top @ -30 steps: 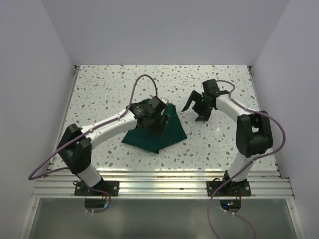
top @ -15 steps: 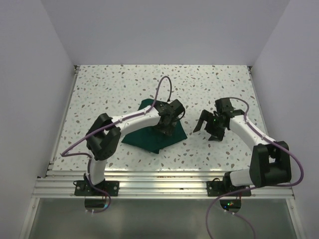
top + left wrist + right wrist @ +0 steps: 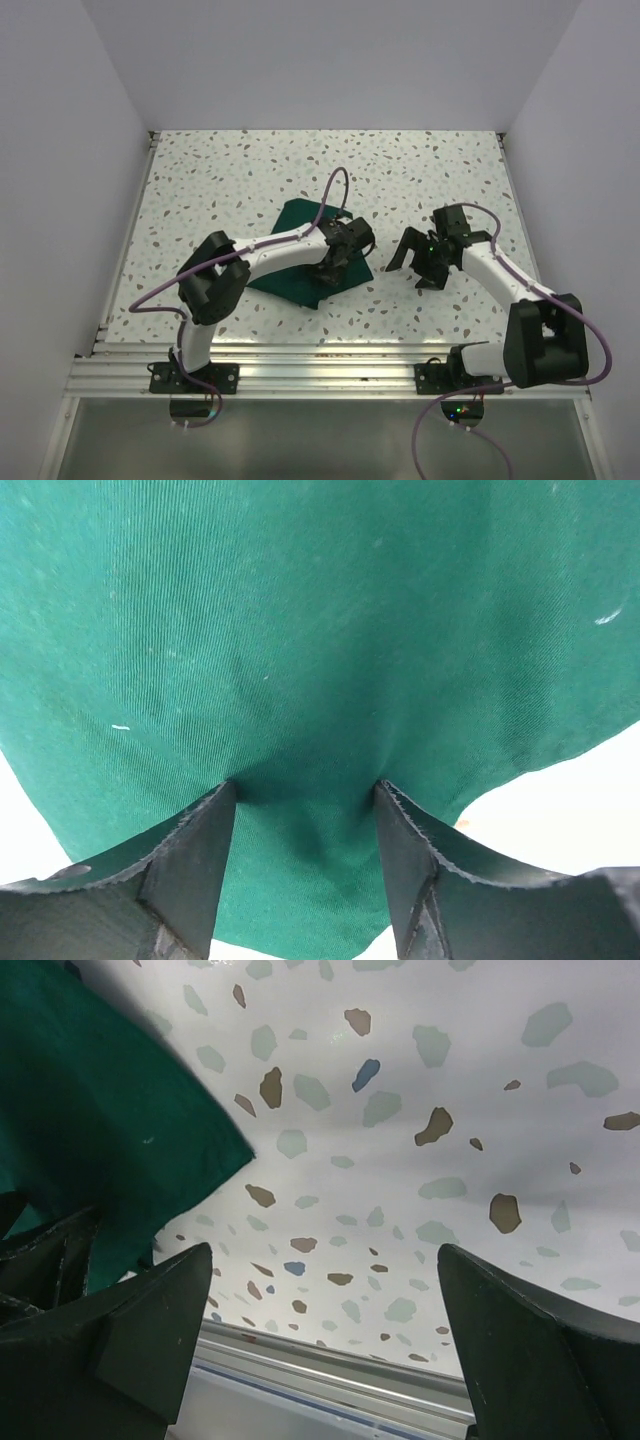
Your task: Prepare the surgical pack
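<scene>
The surgical pack [image 3: 290, 272] is a small dark green folded bundle lying on the speckled table [image 3: 220, 180], left of centre. My left gripper [image 3: 336, 262] is down on the bundle's right part. In the left wrist view its fingertips [image 3: 225, 798] press into the green cloth [image 3: 320, 630] with the jaws apart and cloth bulging slightly between them [image 3: 305, 790]. My right gripper [image 3: 412, 264] hovers wide open over bare table just right of the bundle, holding nothing. Its wrist view has the gripper [image 3: 325, 1260] open, with the green cloth [image 3: 100, 1130] at the left. No instruments or gauze show.
An aluminium rail [image 3: 320, 365] runs along the table's near edge and also shows in the right wrist view [image 3: 330, 1370]. White walls close in the left, right and back sides. Purple cables loop above both arms.
My left gripper lowered onto the bundle, and its jaws narrowed. The right arm drew back to the right and toward the near edge, jaws staying wide open. The bundle stayed about as flat as before.
</scene>
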Robot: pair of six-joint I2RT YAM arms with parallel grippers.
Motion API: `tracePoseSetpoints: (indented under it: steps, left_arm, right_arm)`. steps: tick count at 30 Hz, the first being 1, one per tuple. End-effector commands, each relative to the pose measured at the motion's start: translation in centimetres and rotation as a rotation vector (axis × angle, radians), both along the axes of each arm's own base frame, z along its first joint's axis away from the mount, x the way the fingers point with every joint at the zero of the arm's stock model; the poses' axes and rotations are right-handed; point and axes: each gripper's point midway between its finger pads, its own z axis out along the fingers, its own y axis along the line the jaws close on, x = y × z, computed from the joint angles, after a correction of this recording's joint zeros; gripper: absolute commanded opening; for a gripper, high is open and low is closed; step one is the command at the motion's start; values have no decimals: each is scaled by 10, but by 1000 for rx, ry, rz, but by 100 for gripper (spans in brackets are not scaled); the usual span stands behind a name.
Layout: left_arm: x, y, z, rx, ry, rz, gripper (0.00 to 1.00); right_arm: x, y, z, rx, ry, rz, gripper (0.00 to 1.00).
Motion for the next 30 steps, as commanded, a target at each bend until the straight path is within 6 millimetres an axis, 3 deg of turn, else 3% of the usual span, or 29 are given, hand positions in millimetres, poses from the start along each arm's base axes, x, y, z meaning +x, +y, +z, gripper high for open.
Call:
tracePoseSetpoints:
  steps: [1,8,11,17,21,23,27,28,30]
  left_arm:
    - [-4,5,-6,2,7,23,60]
    - [-1,-2,-11,-5,16,3,58]
    - [1,-3,-10,-7,9,-2,48]
    - [4,-7,1,-39,7,-25,17]
    - [5,-8,9,-66,9,-31,0]
    - [4,-12,14,-89,18,-44,0]
    - [2,-20,27,-132,33,-70,0]
    - [3,-21,30,-137,31,-72,0]
    - [2,-26,40,-164,32,-83,0]
  right_arm:
    - [4,6,9,43,-54,3,99]
    - [4,8,6,46,-47,11,99]
    - [5,9,7,52,-51,6,99]
    - [7,13,2,81,-33,6,99]
    - [14,28,0,151,-34,20,99]
    - [15,42,-3,215,-1,29,99]
    - [31,79,3,321,-14,62,91]
    - [35,86,4,352,-1,33,78]
    - [48,104,5,409,-21,40,65]
